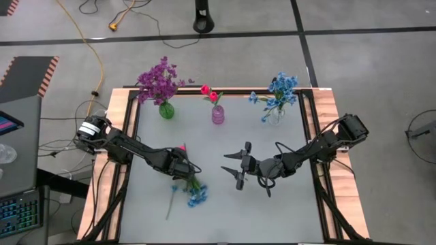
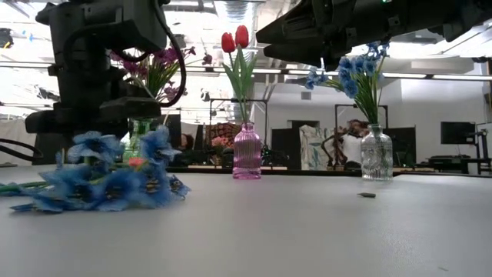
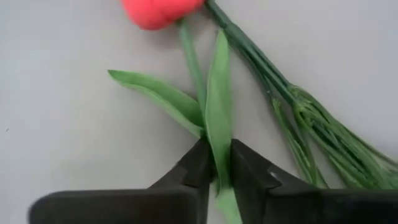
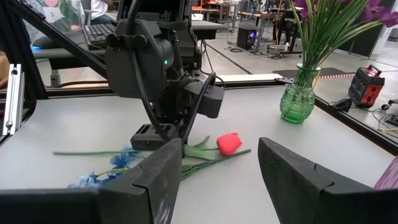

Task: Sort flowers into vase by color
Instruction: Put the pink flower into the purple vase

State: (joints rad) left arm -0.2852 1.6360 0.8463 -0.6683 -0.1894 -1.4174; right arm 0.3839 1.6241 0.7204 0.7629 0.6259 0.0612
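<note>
Leaf [image 3: 217,118], more than stalk, sits pinched in the left tool [image 3: 216,163], closed low on the red tulip [image 1: 184,148] lying on the tabletop [image 1: 272,211] at seven o'clock. Lifting may slip it or drag the blue sprig [image 1: 196,195] alongside. Right tool [image 1: 234,167] waits open centrally.

Probably a robotics lab: taped concrete floor [image 1: 354,20], loose cables [image 1: 88,41], monitors [image 2: 457,132] behind.

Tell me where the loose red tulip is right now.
In the high view the red tulip lies on the table's left half, beside the blue sprig; the left gripper is shut on its stem and leaves.
</note>
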